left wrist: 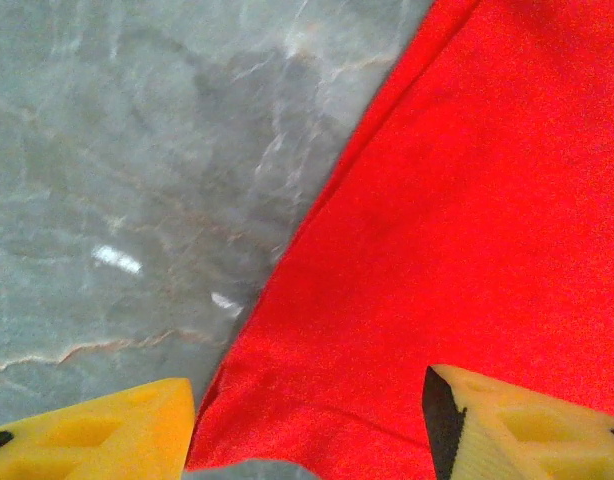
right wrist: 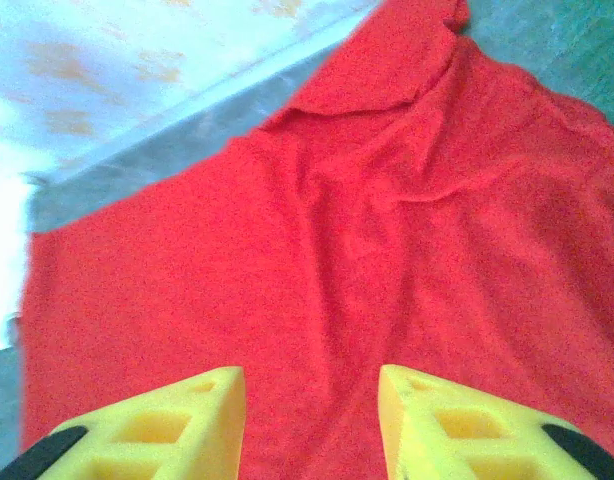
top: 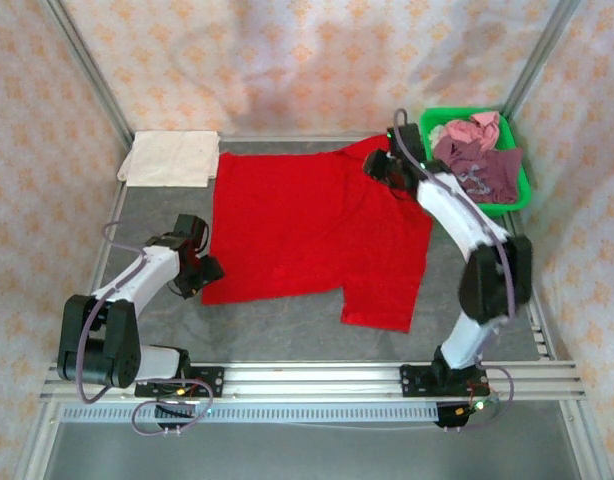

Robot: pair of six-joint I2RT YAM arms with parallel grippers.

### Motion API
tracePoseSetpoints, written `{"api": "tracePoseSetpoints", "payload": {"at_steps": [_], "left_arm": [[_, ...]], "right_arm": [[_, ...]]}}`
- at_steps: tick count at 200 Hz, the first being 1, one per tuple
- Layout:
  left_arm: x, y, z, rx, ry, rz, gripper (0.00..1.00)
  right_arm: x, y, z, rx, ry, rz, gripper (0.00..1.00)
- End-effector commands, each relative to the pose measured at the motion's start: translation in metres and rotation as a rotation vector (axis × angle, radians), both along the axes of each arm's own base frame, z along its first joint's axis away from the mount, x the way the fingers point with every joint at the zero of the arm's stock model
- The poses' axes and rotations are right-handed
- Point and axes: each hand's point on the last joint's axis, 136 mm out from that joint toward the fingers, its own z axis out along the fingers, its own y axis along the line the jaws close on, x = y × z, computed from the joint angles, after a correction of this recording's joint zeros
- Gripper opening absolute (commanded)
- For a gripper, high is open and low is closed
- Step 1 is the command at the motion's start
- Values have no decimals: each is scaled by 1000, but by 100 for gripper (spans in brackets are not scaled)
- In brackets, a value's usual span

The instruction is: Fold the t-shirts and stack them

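Green plastic basket (top: 525, 188) holds maroon and pink t-shirts (top: 479, 165). Bright red cloth t-shirt (top: 307, 230) lies lengthwise left-right, sleeves rightward. Left claw (left wrist: 307, 385) and right claw (right wrist: 309, 372) gape empty.

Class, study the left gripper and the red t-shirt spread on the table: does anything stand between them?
Nothing visible does. The left gripper stands open over the near-left edge of the red t-shirt, with grey table beside it. The cream t-shirt lies apart, at the far left corner.
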Motion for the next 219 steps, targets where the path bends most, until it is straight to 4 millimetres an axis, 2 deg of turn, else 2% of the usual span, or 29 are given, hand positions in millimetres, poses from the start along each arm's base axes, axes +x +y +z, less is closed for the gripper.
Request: {"api": "tracePoseSetpoints", "payload": {"at_steps": [1, 19, 44, 71, 96, 109, 129, 145, 150, 161, 172, 177, 195, 219], "left_arm": [[-23, 9, -3, 40, 55, 34, 60], [-25, 4, -9, 15, 50, 20, 57], [-27, -2, -13, 8, 60, 8, 55], [-32, 3, -20, 41, 62, 9, 52], [-36, 1, -28, 27, 80, 10, 46], [-39, 3, -32, 39, 87, 4, 40], [-35, 7, -29, 65, 80, -8, 22], [-27, 6, -24, 64, 52, -12, 18], [-25, 7, -22, 68, 45, -13, 18], [-20, 7, -20, 72, 33, -21, 7], [-16, 7, -18, 74, 28, -27, 2], [-14, 6, -17, 71, 23, -29, 2], [-8, 3, -14, 57, 7, -31, 0], [-6, 2, -11, 51, -16, -30, 0]], "right_arm": [[-24, 2, -14, 26, -119, 65, 41], [-53, -4, -32, 16, -124, 63, 42], [-77, -7, -55, -2, -74, 74, 42], [-85, -6, -70, -15, -15, 84, 42], [-86, -7, -71, -11, -8, 80, 42], [-88, -8, -71, -15, -6, 76, 42], [-96, -14, -71, -24, 0, 58, 42], [-108, -20, -74, -36, 28, 45, 42], [-114, -23, -77, -41, 45, 38, 43], [-127, -31, -83, -49, 82, 11, 42], [-142, -40, -94, -56, 135, -32, 42], [-149, -45, -92, -51, 139, -55, 43], [-186, -64, -110, -55, 276, -157, 42], [-244, -66, -136, -41, 474, -198, 42]]}}
